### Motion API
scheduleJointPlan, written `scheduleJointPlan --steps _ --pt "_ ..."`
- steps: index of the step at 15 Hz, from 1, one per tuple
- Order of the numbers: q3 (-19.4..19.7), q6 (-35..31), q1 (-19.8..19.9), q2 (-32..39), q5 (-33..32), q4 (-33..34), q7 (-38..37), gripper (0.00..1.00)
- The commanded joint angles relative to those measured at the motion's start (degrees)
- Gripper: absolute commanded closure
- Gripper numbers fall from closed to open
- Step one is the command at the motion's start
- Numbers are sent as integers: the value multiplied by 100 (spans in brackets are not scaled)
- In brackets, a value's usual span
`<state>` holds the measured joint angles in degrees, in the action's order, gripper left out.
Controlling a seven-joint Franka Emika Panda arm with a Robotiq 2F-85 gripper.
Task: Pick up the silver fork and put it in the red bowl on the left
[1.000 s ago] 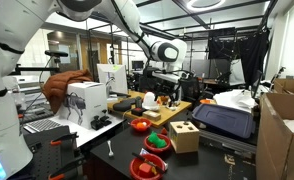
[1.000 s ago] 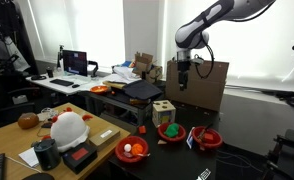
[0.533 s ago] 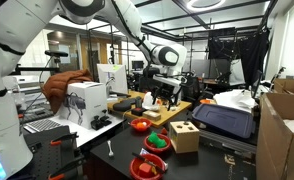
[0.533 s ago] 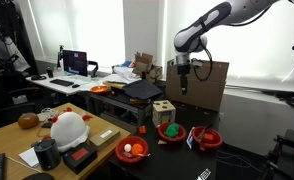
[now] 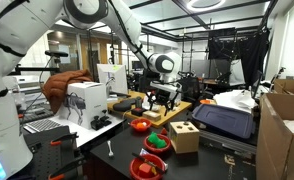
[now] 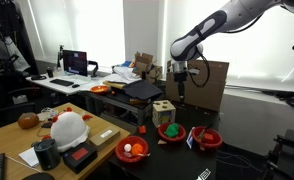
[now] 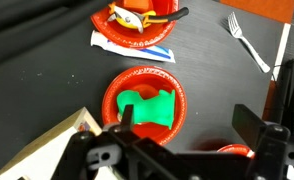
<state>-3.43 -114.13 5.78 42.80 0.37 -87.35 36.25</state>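
Note:
The silver fork [image 7: 249, 42] lies flat on the black table, at the upper right of the wrist view, and near the table's front edge [image 6: 204, 175] in an exterior view. The red bowl [image 6: 132, 150] [image 5: 140, 125], orange-red inside, stands left of the bowl of green pieces; only its rim [image 7: 239, 150] shows in the wrist view. My gripper [image 7: 187, 118] hangs open and empty high above the table [image 6: 180, 92] [image 5: 160, 100], over the bowl of green pieces, well away from the fork.
A red bowl of green pieces [image 7: 147, 105] sits below the gripper beside a tan wooden box [image 6: 164, 111]. Another red bowl [image 7: 135, 22] holding yellow and orange items rests beside a white-blue toothpaste tube near the fork. Cluttered desks and cardboard boxes [image 5: 285, 125] surround the table.
The gripper has come down and shifted slightly sideways towards the bowls. Its jaws stay open. Nothing on the table has moved.

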Motion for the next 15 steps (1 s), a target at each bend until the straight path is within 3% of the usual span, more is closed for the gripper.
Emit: scheduleJointPlan --steps 1,11,15 --pt "-54 -445 -167 49 -145 -261 -333 0" --pt "-109 -1701 -566 369 -177 -705 -1430 0" --pt "-60 -1772 -668 393 -141 -849 -2040 0"
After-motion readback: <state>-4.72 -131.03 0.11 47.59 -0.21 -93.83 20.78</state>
